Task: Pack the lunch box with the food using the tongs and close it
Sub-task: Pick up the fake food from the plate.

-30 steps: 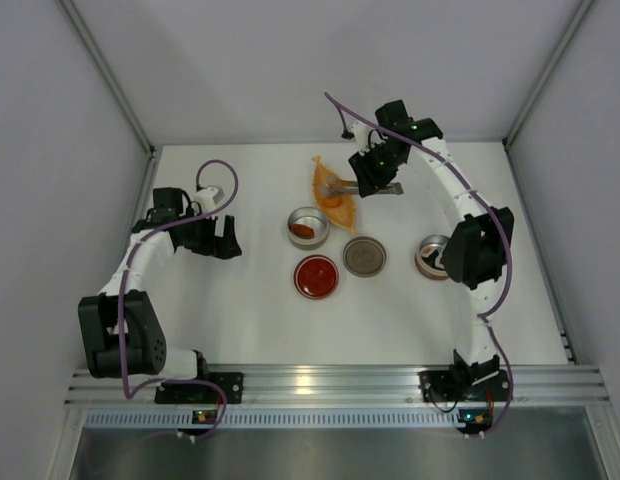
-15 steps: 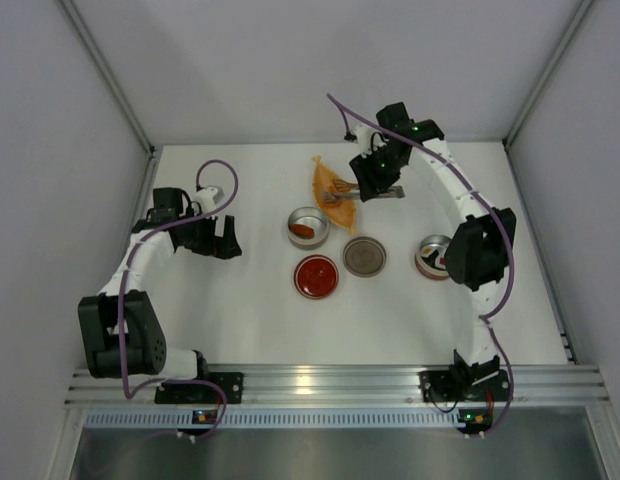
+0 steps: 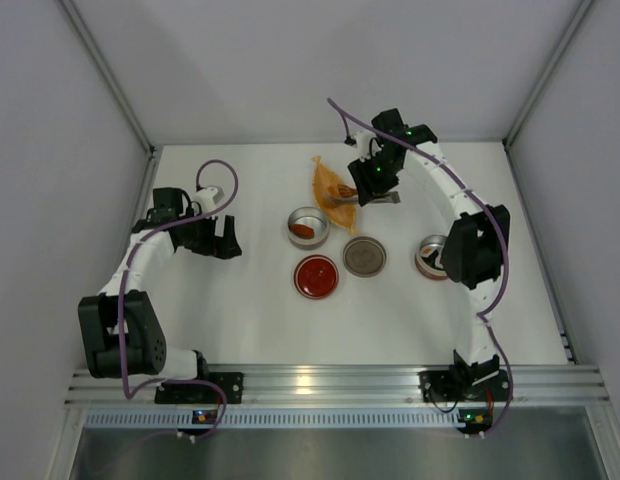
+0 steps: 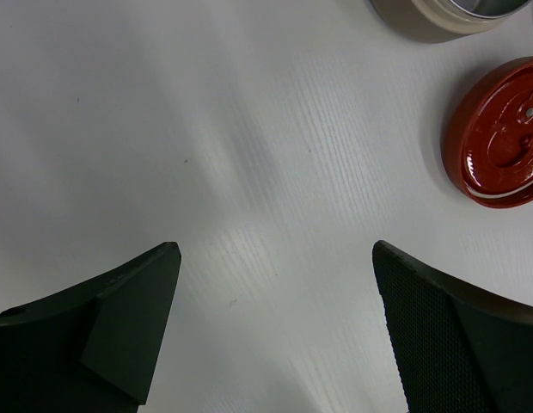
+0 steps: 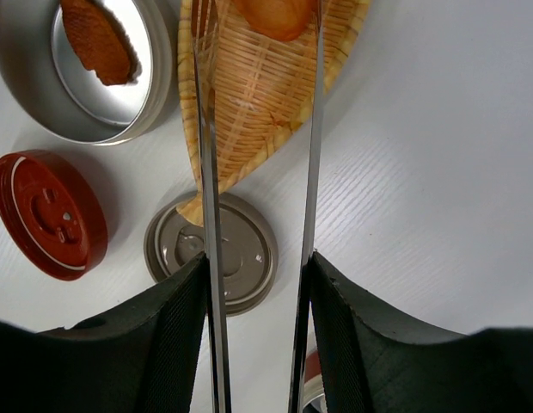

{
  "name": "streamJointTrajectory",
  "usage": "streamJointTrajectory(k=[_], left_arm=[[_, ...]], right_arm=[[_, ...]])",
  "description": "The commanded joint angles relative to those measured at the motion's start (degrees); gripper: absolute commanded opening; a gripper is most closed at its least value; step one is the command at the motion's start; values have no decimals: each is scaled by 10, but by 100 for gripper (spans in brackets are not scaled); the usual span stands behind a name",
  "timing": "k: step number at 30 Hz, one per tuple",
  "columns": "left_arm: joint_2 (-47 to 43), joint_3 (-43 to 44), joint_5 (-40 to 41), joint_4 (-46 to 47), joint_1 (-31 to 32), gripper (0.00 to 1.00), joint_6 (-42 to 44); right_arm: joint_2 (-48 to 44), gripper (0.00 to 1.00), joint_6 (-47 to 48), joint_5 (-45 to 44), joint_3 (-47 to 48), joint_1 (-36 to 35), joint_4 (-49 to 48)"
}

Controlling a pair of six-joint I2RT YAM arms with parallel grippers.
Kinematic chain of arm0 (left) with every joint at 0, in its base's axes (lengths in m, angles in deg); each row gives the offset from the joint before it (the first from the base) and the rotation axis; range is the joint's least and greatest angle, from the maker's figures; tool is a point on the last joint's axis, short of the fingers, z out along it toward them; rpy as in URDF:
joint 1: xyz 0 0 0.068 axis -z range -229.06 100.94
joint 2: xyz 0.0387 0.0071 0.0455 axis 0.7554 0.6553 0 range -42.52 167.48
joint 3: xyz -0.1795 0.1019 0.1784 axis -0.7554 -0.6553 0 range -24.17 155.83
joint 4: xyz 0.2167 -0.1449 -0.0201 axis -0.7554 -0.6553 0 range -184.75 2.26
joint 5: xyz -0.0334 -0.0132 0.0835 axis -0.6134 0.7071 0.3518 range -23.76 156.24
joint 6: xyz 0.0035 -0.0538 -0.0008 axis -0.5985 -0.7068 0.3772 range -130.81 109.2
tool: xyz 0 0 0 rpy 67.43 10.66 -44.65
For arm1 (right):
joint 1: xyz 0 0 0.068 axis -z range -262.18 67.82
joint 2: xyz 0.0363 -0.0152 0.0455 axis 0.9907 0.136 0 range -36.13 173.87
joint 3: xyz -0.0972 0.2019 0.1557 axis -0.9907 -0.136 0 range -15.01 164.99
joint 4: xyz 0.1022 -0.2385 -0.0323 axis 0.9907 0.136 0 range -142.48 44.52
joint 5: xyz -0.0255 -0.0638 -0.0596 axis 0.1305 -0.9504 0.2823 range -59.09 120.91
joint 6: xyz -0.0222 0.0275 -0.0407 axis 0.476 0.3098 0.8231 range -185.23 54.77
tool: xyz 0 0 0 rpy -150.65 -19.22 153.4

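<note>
My right gripper (image 5: 258,267) is shut on the tongs (image 5: 206,129), one silver arm pressed against each finger. The tong arms reach out over the orange woven dish (image 5: 249,103). An orange-brown lump of food (image 5: 279,13) lies on the dish between the tong tips, whose ends run out of the wrist view. The round steel lunch box (image 5: 159,60) stands left of the dish with one brown piece of food (image 5: 96,39) inside. From above, the right gripper (image 3: 375,182) hovers at the dish (image 3: 328,190), behind the lunch box (image 3: 308,226). My left gripper (image 3: 225,240) stands open and apart at the left.
A red lid (image 3: 317,276) and a grey lid (image 3: 364,256) lie in front of the lunch box. Another round container (image 3: 428,255) sits half hidden under the right arm. The left wrist view shows bare white table, the red lid (image 4: 499,138) and the tin's wall (image 4: 430,17).
The right gripper has eased a little and the tong arms have spread. It has barely moved over the dish. The left arm has not moved.
</note>
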Motion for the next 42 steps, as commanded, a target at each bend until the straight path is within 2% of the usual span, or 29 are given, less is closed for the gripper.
streamJointTrajectory(k=[1, 24, 33, 42], left_arm=[[-4, 7, -8, 20, 1, 98, 1], [-9, -3, -1, 23, 1, 98, 4], [-9, 0, -5, 25, 1, 98, 1], [-12, 0, -5, 22, 1, 98, 1]], right_arm=[[3, 48, -27, -25, -1, -15, -42], [21, 48, -57, -61, -15, -35, -51], [4, 29, -45, -71, -13, -35, -39], [-44, 20, -42, -47, 10, -34, -32]])
